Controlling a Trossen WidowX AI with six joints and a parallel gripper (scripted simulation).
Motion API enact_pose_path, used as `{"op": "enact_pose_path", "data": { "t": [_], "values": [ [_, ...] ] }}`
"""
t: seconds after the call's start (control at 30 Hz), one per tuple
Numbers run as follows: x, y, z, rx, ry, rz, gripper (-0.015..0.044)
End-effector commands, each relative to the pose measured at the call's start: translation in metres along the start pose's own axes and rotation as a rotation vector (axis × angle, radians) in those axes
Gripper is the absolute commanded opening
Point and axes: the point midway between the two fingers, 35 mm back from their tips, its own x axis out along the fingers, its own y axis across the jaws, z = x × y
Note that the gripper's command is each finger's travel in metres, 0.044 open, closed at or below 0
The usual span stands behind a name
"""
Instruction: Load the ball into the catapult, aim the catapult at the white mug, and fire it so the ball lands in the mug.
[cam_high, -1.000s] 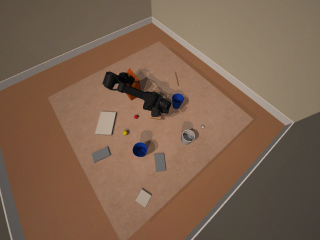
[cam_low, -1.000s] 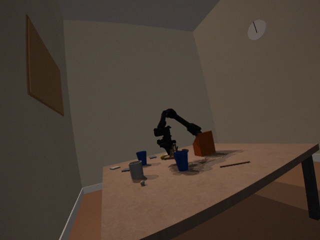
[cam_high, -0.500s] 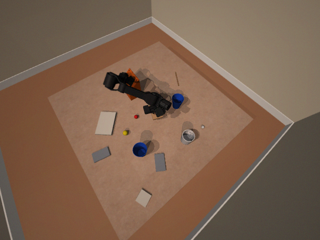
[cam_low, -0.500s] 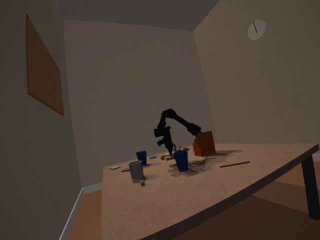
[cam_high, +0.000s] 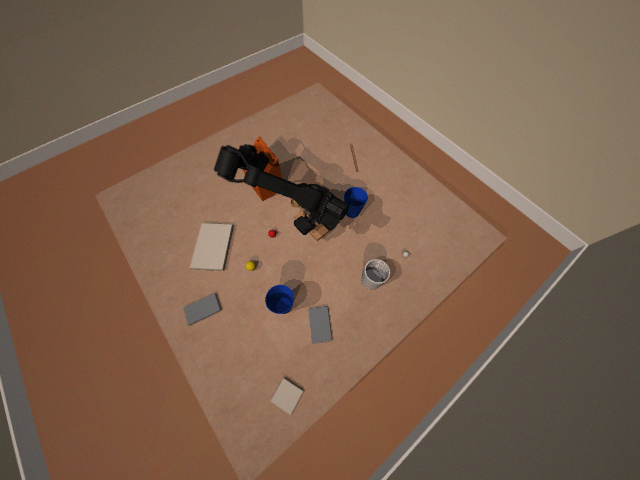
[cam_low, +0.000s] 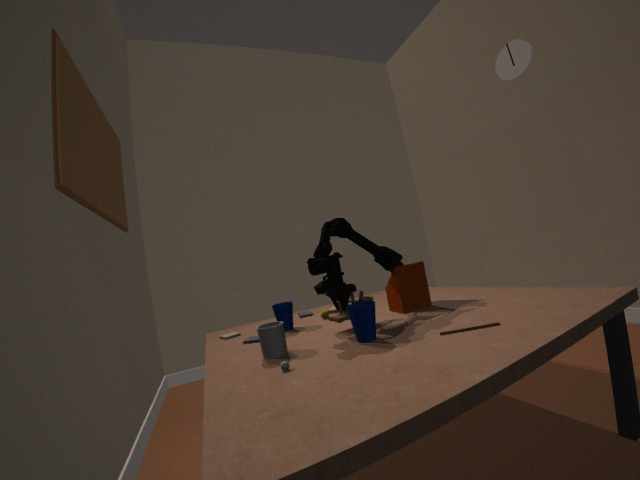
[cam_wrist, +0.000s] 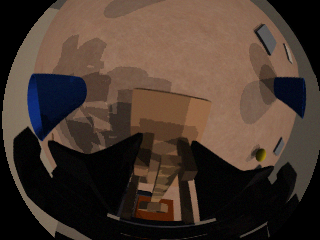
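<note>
Two blue cups (cam_high: 279, 299) (cam_high: 355, 202) (cam_low: 283, 316) (cam_low: 363, 321) (cam_wrist: 56, 102) (cam_wrist: 291, 95) stand well apart, inside the table's edges.
</note>
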Motion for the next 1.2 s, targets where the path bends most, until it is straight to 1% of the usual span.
{"op": "enact_pose_path", "data": {
  "t": [0.0, 1.07, 1.17],
  "values": [
    [-0.002, 0.004, 0.001, -0.031, -0.003, 0.005, 0.0000],
    [0.046, 0.006, 0.002, -0.031, -0.003, 0.004, 0.0000],
    [0.042, 0.006, 0.002, -0.024, -0.001, 0.009, 0.0000]
  ]
}}
